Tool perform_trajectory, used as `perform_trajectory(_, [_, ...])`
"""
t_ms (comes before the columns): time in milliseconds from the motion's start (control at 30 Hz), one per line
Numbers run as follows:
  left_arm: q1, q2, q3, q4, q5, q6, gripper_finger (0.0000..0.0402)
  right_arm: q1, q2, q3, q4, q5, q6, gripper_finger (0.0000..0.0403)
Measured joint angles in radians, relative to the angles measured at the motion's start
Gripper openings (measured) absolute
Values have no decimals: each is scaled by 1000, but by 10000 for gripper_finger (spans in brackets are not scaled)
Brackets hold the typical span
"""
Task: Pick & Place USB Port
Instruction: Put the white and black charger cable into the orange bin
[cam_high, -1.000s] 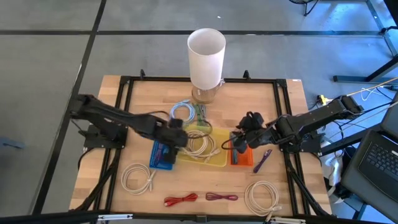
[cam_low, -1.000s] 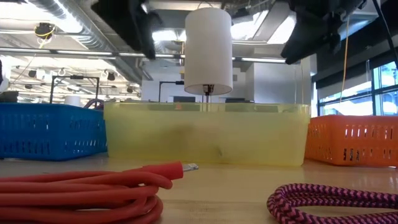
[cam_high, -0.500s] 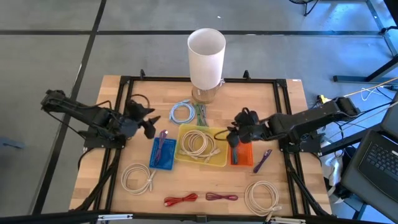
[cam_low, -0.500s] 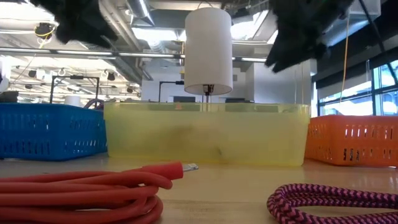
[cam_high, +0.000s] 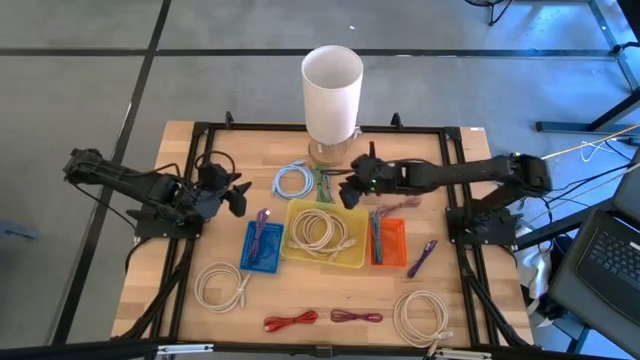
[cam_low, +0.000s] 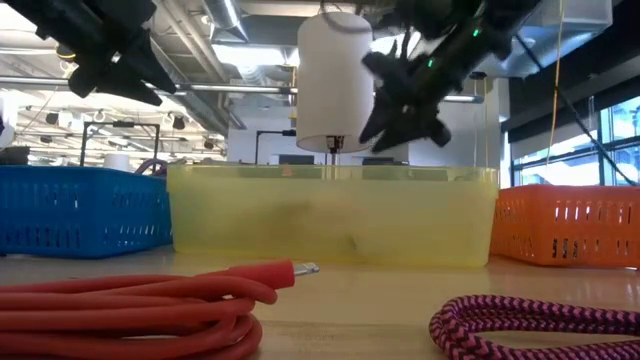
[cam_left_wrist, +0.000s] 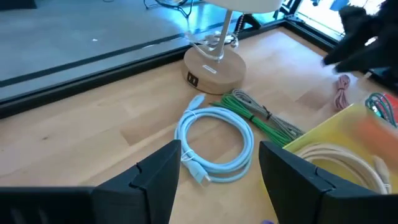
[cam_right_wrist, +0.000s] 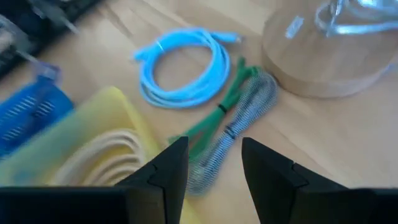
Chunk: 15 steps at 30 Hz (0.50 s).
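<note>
- Reaching across the table, the right gripper (cam_high: 349, 190) hangs above the green cable (cam_high: 322, 184) and the grey braided cable (cam_right_wrist: 233, 134) that lie side by side next to the wooden lamp base (cam_right_wrist: 323, 53); its jaws stand apart with nothing between them.
- The green cable is a slim bright bundle pinched by a dark tie; the grey one is a thicker woven bundle, touching it along its length.
- A light blue cable (cam_left_wrist: 214, 144) lies coiled in a loose ring just beside the green one, its pale plug ends sticking out of the loop.
- A cream cable (cam_high: 320, 230) sits coiled inside the yellow bin (cam_high: 350, 262), which stands between the blue bin (cam_high: 262, 263) and the orange bin (cam_high: 394, 252).
- The blue bin holds a purple cable (cam_high: 260, 233); the orange bin holds a few thin cables I cannot tell apart.
- The left gripper (cam_high: 236, 195) waits over bare wood left of the blue bin, jaws apart and empty.
- Near the front edge lie a red cable (cam_low: 130, 305) and a pink-and-black braided cable (cam_low: 535, 325), with two more cream coils (cam_high: 222, 284) at either side.
- A purple cable (cam_high: 421, 256) lies loose just right of the orange bin.
- The white lampshade (cam_high: 332, 92) stands at the back of the table (cam_high: 185, 155).
</note>
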Motion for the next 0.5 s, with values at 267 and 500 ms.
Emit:
perform_trajectory(267, [0, 0, 0, 0, 1, 0, 209, -79, 151, 0, 98, -75, -5, 153])
perform_trajectory(500, [0, 0, 0, 0, 1, 2, 210, -117, 266, 28, 167, -144, -6, 153])
